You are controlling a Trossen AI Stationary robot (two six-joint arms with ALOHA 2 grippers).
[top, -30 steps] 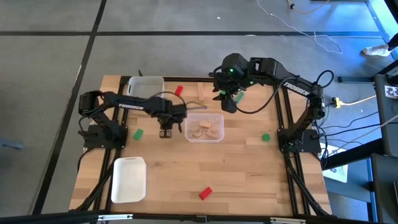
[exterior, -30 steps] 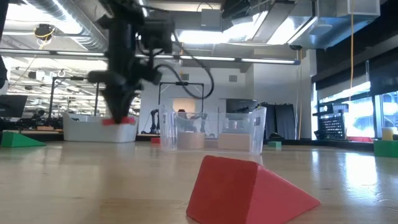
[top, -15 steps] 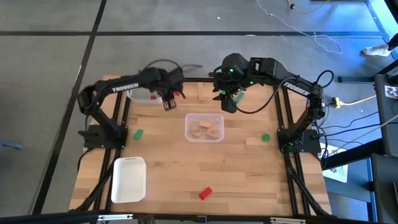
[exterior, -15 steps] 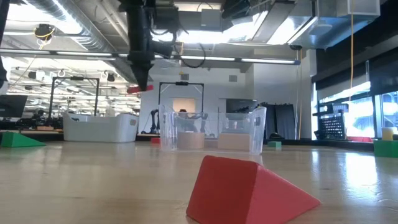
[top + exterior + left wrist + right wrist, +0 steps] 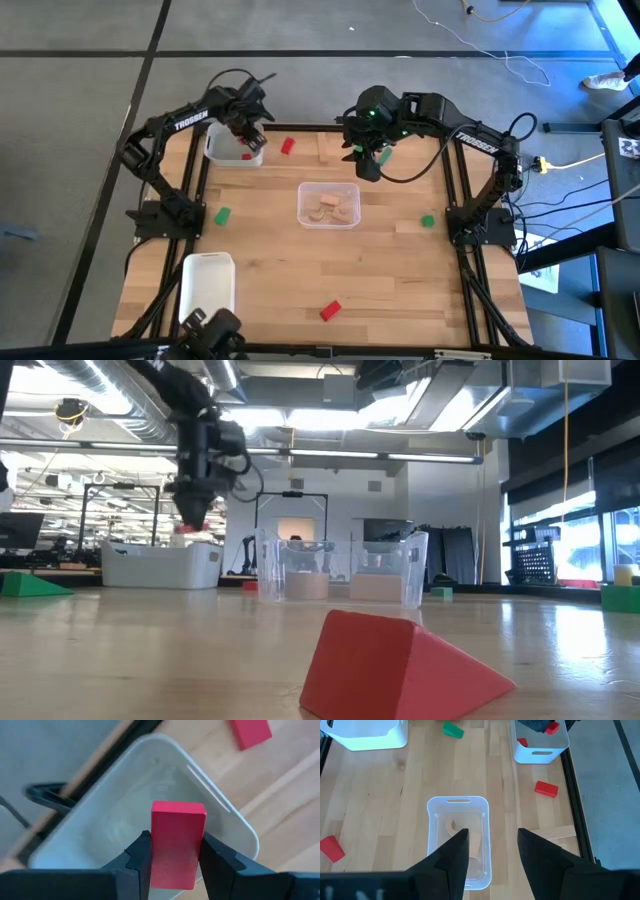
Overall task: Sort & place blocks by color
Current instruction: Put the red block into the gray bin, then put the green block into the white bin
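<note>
**Counter stock: blocks, trays, two arms**

Left end effector (image 5: 172, 857): raised over the far-left white tray (image 5: 222, 150), fingers (image 5: 220, 865) clamped on the two sides of a red block (image 5: 177, 842), which stands upright between them. In the low view the same end effector (image 5: 190, 520) hangs just above the tray's rim (image 5: 160, 565).

Right end effector (image 5: 492, 855): raised over the far middle of the counter (image 5: 400, 270), fingers standing apart with nothing between them. It looks down on the clear tray (image 5: 459, 840).

Far-left white tray: one red piece (image 5: 247, 156) lies inside it.

Red blocks on the counter: one flat piece (image 5: 288, 146) just beside the far-left tray; one wedge (image 5: 330, 310) near the front edge, large in the low view (image 5: 400, 665).

Green blocks: one (image 5: 222, 214) on the left side, between the two white trays; one (image 5: 427, 221) on the right side, well apart from the clear tray; one (image 5: 384, 155) partly hidden under the right arm at the far edge.

Light-wood blocks (image 5: 330, 207): several inside the clear tray at the counter's middle.

Near-left white tray (image 5: 207, 288): stands at the front left; contents cannot be told.
</note>
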